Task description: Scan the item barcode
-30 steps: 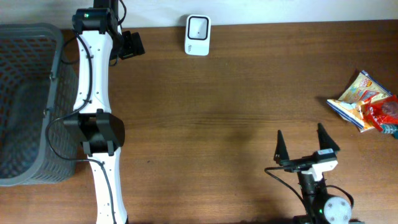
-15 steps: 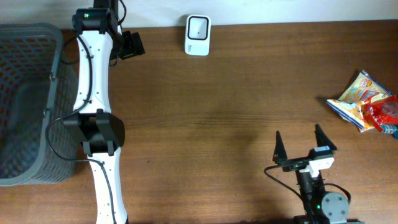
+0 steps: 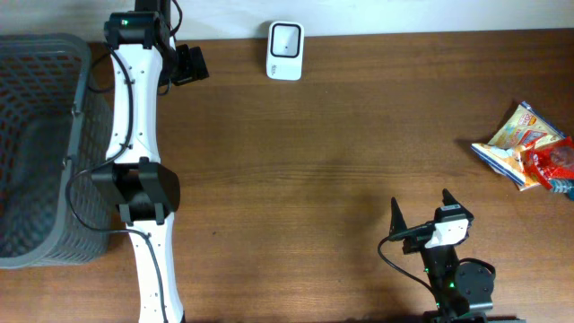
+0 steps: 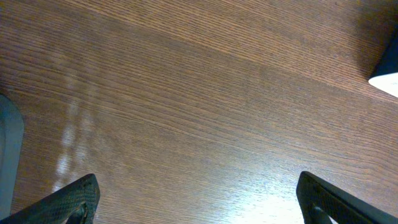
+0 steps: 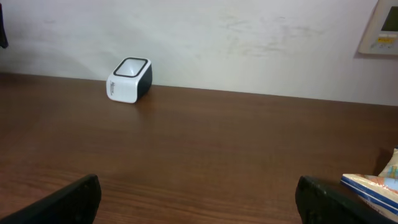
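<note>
The item, a colourful snack packet (image 3: 527, 148), lies at the table's right edge; its corner shows low on the right in the right wrist view (image 5: 373, 185). The white barcode scanner (image 3: 285, 39) stands at the table's far edge, and is also seen in the right wrist view (image 5: 129, 79) and as a white corner in the left wrist view (image 4: 387, 79). My right gripper (image 3: 421, 202) is open and empty near the front edge, well left of the packet. In its own view the right gripper (image 5: 198, 182) spans bare wood. My left gripper (image 4: 198, 179) is open over bare table, holding nothing.
A grey mesh basket (image 3: 45, 41) fills the left side of the table; its wall shows at the left wrist view's edge (image 4: 7, 155). The white left arm (image 3: 134, 117) runs alongside it. A wall panel (image 5: 380, 28) hangs behind the table.
My right gripper has drawn back toward the front edge and shifted left, turning slightly, still open. The left arm, packet and scanner have not moved.
</note>
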You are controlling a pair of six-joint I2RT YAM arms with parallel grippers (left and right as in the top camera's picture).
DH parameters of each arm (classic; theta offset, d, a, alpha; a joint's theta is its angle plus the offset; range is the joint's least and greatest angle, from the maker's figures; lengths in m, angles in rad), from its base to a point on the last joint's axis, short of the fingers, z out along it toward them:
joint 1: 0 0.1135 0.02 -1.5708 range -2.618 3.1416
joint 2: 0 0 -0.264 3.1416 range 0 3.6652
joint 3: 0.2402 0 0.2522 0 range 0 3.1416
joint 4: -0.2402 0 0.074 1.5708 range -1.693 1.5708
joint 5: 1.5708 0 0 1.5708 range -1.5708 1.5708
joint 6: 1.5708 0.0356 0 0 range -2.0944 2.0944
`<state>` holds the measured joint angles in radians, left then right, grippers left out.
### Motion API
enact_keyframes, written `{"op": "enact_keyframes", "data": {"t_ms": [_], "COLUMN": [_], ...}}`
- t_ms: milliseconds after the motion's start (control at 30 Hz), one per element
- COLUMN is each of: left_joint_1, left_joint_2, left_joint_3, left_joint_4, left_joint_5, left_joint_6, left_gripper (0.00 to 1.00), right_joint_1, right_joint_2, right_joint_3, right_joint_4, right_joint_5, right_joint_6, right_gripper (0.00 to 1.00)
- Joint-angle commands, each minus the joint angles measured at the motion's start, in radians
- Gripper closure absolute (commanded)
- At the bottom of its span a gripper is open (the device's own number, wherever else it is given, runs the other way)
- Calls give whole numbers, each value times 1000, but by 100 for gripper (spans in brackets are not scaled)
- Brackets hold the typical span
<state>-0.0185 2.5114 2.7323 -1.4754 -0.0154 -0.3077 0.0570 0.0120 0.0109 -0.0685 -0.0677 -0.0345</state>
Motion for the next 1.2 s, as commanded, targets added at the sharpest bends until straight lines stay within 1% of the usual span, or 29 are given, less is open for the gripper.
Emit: {"op": "enact_keyframes", "data": {"t_ms": [0,1167], "left_joint_1": [0,0], "left_joint_2": [-23,-23], "left_joint_3": [-1,-1], "left_joint_4": [1,1], "left_joint_5": [-7,-7], "left_joint_6": [-6,-6], "left_gripper": [1,1], "right_joint_1": [9,8], "right_joint_2": [-8,-8], "right_joint_3": [-5,-5], "right_joint_4": [-9,-10], "right_joint_5": [19,31], "right_joint_6": [21,27], "right_gripper": [1,1]}}
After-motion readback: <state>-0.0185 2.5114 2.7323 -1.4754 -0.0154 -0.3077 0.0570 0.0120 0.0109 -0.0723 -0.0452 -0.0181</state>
